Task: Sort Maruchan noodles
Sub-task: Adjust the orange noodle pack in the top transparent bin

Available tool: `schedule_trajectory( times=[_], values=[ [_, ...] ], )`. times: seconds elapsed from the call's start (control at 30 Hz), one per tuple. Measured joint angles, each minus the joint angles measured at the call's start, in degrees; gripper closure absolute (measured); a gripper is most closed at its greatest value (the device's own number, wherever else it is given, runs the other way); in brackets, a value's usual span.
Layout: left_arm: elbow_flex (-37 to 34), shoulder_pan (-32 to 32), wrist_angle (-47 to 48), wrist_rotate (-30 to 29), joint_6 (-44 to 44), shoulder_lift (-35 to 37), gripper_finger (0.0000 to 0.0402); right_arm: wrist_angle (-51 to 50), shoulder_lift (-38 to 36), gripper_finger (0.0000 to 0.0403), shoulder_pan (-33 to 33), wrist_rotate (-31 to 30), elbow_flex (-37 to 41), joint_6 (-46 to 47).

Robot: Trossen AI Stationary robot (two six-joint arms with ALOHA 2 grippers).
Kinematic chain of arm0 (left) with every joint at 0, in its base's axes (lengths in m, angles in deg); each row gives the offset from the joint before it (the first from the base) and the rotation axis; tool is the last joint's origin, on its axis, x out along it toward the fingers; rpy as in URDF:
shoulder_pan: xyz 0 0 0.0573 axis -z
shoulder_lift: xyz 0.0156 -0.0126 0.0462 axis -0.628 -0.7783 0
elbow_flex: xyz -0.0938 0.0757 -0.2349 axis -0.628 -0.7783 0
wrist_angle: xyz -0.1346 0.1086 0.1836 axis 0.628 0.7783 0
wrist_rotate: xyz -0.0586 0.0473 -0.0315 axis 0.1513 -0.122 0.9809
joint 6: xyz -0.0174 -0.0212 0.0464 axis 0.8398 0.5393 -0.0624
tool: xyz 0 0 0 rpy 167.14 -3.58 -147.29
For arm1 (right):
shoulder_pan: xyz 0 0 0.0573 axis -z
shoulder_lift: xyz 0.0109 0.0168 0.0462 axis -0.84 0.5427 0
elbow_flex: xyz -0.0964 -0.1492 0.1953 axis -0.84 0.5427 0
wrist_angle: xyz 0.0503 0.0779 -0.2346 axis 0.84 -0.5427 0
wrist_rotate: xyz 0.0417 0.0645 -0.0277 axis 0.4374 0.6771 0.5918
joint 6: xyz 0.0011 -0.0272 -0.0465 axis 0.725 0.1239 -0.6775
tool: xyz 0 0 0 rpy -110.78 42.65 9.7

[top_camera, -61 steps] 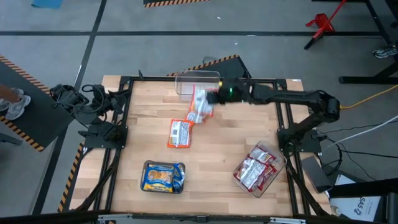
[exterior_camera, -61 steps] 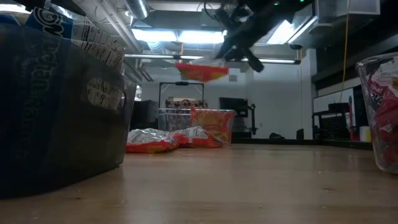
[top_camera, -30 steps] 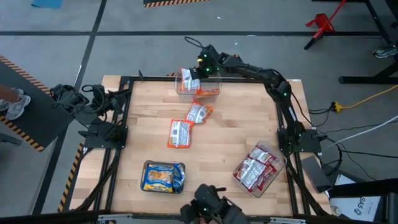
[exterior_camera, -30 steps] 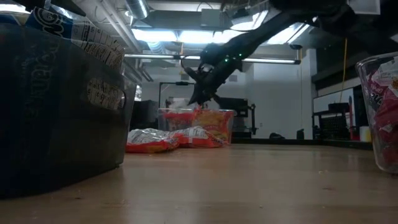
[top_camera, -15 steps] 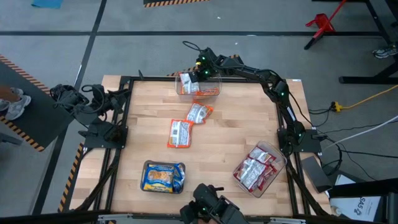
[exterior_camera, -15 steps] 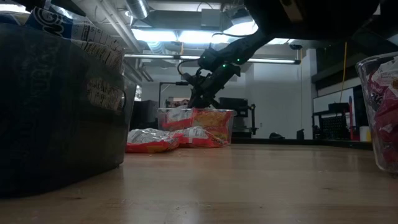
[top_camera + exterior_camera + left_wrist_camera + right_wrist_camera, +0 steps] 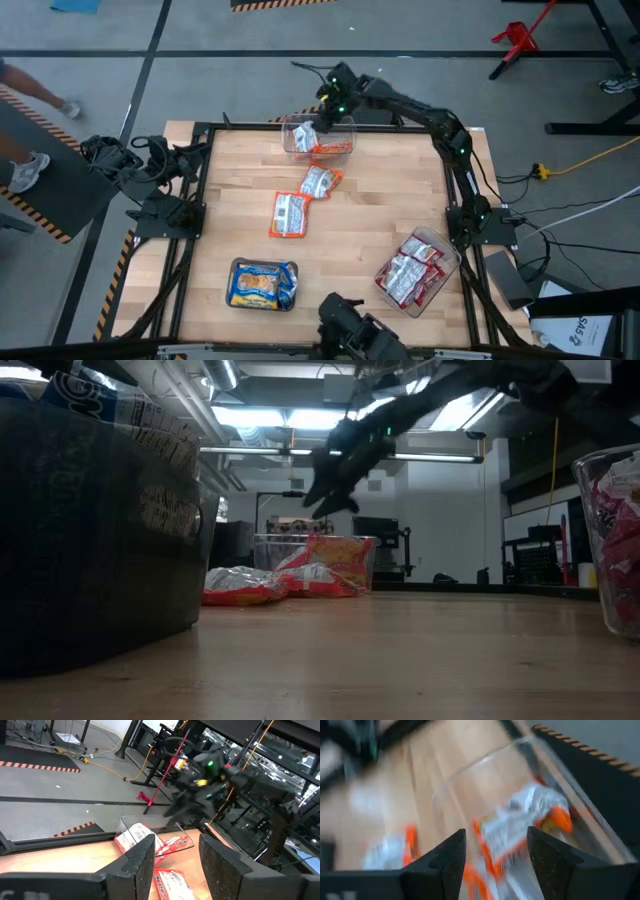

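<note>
My right gripper [image 7: 322, 115] hangs open just above the clear tub [image 7: 340, 127] at the table's far edge, its fingers [image 7: 437, 857] wide apart with nothing between them. An orange-and-silver noodle packet [image 7: 520, 822] lies inside that tub. Two more orange packets [image 7: 318, 182] [image 7: 289, 214] lie flat on the wood in the middle of the table. My left gripper [image 7: 175, 865] stays open and empty, the arm folded back at the table's left edge [image 7: 150, 180].
A grey tray [image 7: 236, 268] with blue-and-yellow packets stands at the near edge. A clear tub [image 7: 450, 252] of red-and-white packets stands at the near right. Bare wood lies between them and the two loose packets. A person's foot [image 7: 25, 170] shows on the floor beyond the left edge.
My right gripper has let go of the orange packet inside the far tub and has risen out of it, rolling its wrist as it went. The packet has stayed lying in the tub.
</note>
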Motion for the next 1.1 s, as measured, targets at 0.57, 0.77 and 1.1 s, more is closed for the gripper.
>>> schedule_trajectory(
  times=[0.57, 0.77, 1.1],
  values=[
    [0.0, 0.0, 0.0, -0.3, -0.1, 0.0, 0.0255, -30.0, -0.1, 0.0208, -6.6, -19.4, -7.0, -33.2],
    [0.0, 0.0, 0.0, -0.4, -0.1, 0.0, 0.0255, -28.4, -0.1, 0.0207, -6.6, -20.0, -2.7, -33.3],
    [0.0, 0.0, 0.0, -0.9, -0.1, 0.0, 0.0255, -21.5, -0.7, 0.0207, -6.6, -23.1, 1.9, -33.8]
  ],
)
